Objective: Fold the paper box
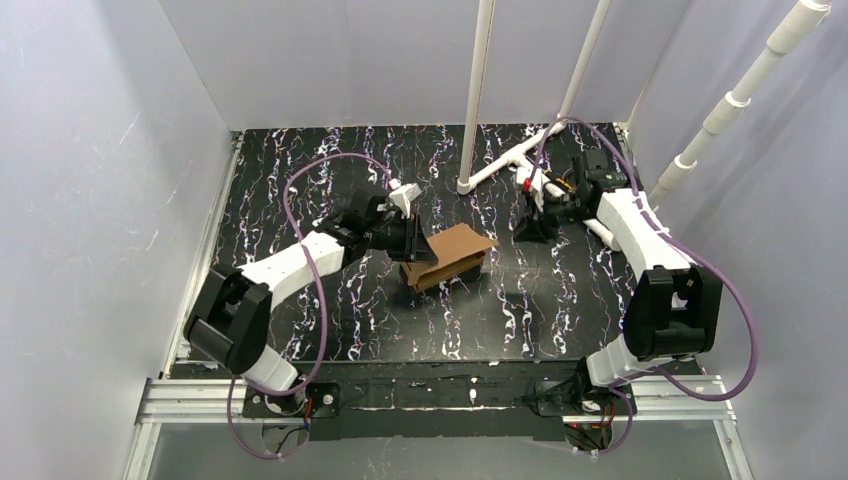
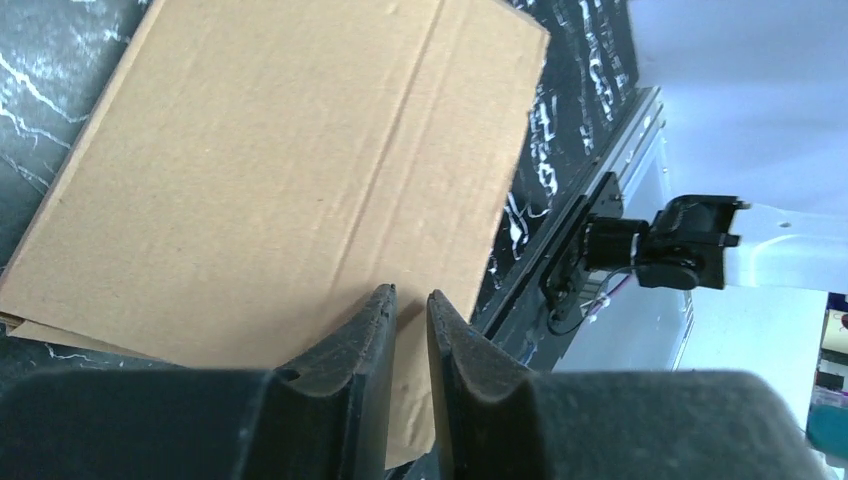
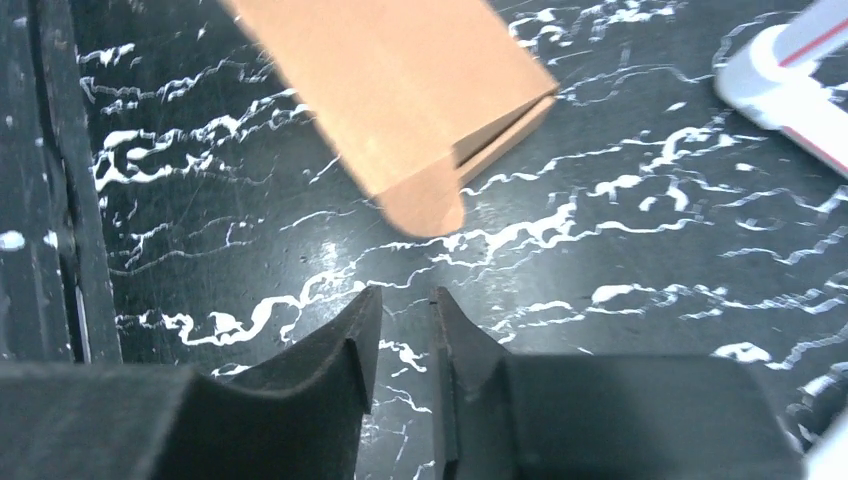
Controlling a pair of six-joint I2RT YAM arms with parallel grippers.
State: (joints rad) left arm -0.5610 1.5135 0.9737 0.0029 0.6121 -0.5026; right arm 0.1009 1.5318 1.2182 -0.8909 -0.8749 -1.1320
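From my seat the box is the nearest thing to the arm bases. It sits around mid-table. Its long axis runs from near-left to far-right. The top panel looks tilted up, not flat, so I judge the fold unfinished.

Just beyond its left end is the left gripper, right up against the cardboard. In the left wrist view its fingers stand almost together with only a slit between them. The brown panel spreads out ahead and fills that slit. I cannot tell whether they pinch a flap edge or merely lie over the surface.

Farther back and to the right is the right gripper, well clear of the box's far-right end. In its own view the jaws are a slit apart over bare table, with nothing between them. The box lies ahead of them, and a rounded tab sticks out from its corner toward the fingertips without touching them.

So the move turns on that gap. The left arm is at the left end, and the loose tab faces the right arm, which I judge must come in along the long axis.
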